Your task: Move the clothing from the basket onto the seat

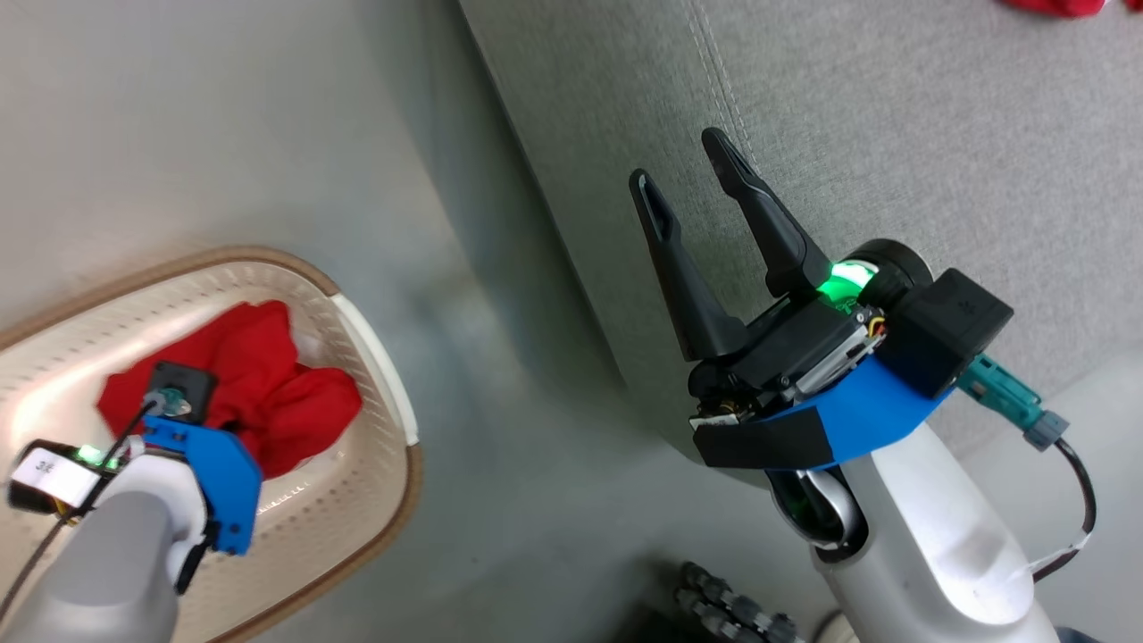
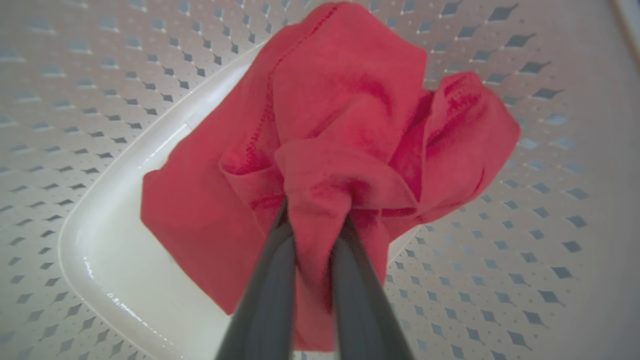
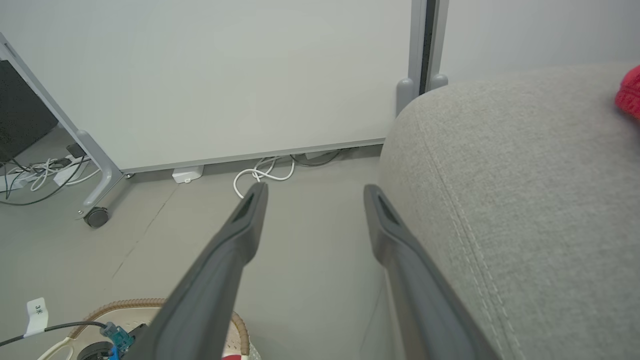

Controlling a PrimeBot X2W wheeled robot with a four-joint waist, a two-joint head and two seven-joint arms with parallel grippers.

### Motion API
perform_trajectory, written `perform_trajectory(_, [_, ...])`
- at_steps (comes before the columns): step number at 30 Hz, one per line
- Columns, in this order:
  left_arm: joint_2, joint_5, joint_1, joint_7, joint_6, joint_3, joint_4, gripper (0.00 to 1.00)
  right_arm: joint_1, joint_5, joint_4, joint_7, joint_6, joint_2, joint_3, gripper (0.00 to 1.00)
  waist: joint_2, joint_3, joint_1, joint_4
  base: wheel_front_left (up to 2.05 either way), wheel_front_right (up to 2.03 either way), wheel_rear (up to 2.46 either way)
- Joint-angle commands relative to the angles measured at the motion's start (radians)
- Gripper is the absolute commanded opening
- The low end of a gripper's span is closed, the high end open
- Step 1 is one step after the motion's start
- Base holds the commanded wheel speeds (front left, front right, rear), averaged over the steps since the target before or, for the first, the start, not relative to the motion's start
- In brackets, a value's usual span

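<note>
Sofa cushion [image 1: 893, 134] takes up the ground well to the right of the basket [image 1: 412, 487], grey with a stitched seam. A scrap of red cloth [image 1: 1063, 7] lies on it, at the edge farthest from the basket. The basket sits on the floor, and the red garment [image 1: 268, 384] is bunched on its bottom, inside the perforated walls. The left gripper [image 2: 316, 215] reaches down into the basket with its two fingers pinched shut on a raised fold of that garment, and cloth bulges between them. The right gripper [image 1: 676, 159] hangs by the cushion's side, well away from the basket, fingers spread and holding nothing.

The step in hand looks like lifting out. To do it well, raise straight up until the trailing cloth is above the rim; an early sideways pull could drag it on the wall or tip the basket. The pinch holds one fold only — a slow carry toward the cushion guards against slipping, and the release should wait until most of the garment rests there.
</note>
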Motion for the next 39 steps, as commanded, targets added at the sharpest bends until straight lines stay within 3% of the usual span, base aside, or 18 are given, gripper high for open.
perform_trajectory(1, [-0.01,-0.011,-0.007,-0.016,-0.005,0.003,0.003,0.0,-0.013,-0.012,0.008,-0.004,0.0,0.001,-0.003,1.0,0.0,-0.028,-0.0001,0.008,0.0,0.0,0.0])
perform_trajectory(12, [-0.172,-0.111,0.022,-0.135,-0.02,-0.042,0.0,0.0,0.061,-0.128,0.105,-0.004,0.0,0.001,-0.062,1.0,0.0,-0.324,-0.0001,0.198,0.0,0.0,0.0])
perform_trajectory(22, [-0.232,-0.227,0.029,-0.248,-0.018,-0.152,-0.15,0.0,0.19,-0.198,0.18,0.028,0.0,0.0,-0.14,1.0,0.0,-0.596,-0.0001,0.366,0.0,0.0,0.0])
perform_trajectory(30, [-0.268,-0.266,-0.042,-0.243,-0.017,-0.186,-0.268,0.0,0.307,-0.218,0.164,0.098,0.0,0.0,-0.215,1.0,0.0,-0.713,-0.0001,0.465,0.0,0.0,0.0])
perform_trajectory(39, [-0.315,-0.304,-0.126,-0.211,-0.017,-0.195,-0.34,0.0,0.382,-0.214,0.147,0.157,0.0,0.0,-0.224,1.0,0.0,-0.79,-0.0001,0.518,0.0,0.0,0.0])
